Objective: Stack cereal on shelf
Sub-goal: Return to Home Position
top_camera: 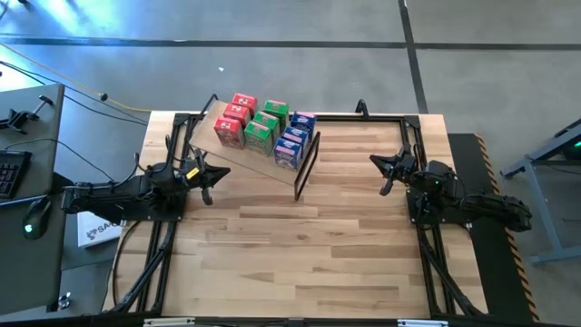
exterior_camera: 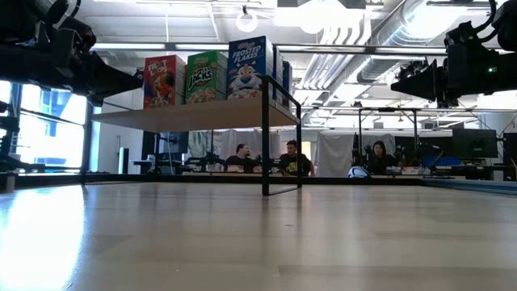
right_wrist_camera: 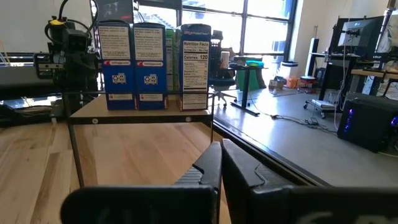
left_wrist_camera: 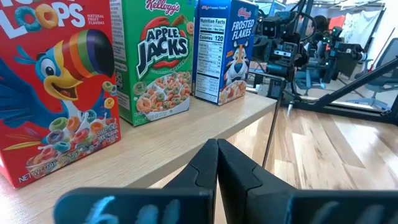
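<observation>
Your left gripper (top_camera: 207,180) hangs just off the shelf (exterior_camera: 194,117), on its left side, with its fingers pressed together and holding nothing. That is where your trouble could start. If the arm swings toward the board on its way home instead of pulling straight back, it could clip the plywood edge, and I'd judge one knock enough to shake the light boxes out of line or tip them. The shelf itself looks full. It carries a row of three red cereal boxes (top_camera: 238,118) on the left, three green cereal boxes (top_camera: 266,127) in the middle and three blue cereal boxes (top_camera: 295,141) on the right, all upright and close together. The blue row stands right beside the black frame end (top_camera: 306,163), so a jolt would most likely send those over the side. Your right gripper (top_camera: 381,173) waits well apart from the shelf, also closed and empty, and from there it poses little risk.
</observation>
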